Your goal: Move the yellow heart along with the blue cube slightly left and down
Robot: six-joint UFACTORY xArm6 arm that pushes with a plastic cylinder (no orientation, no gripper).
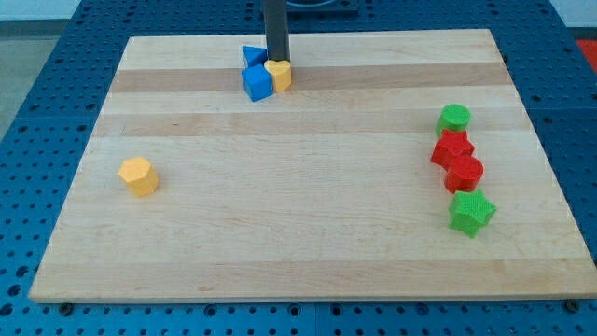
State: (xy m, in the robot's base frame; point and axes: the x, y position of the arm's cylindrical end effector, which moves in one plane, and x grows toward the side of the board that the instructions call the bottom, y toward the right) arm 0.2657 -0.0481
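The yellow heart [280,75] sits near the view's top centre of the wooden board, touching the blue cube [257,82] on its left. A second blue block [252,56], shape unclear, lies just above the cube. The dark rod comes down from the view's top, and my tip [277,61] rests right at the top edge of the yellow heart, to the right of the second blue block.
A yellow hexagonal block [138,175] lies at the view's left. At the view's right stand a green cylinder [454,119], two red blocks [451,147] [465,173] and a green star [471,213] in a column. The board [298,233] ends in blue pegboard.
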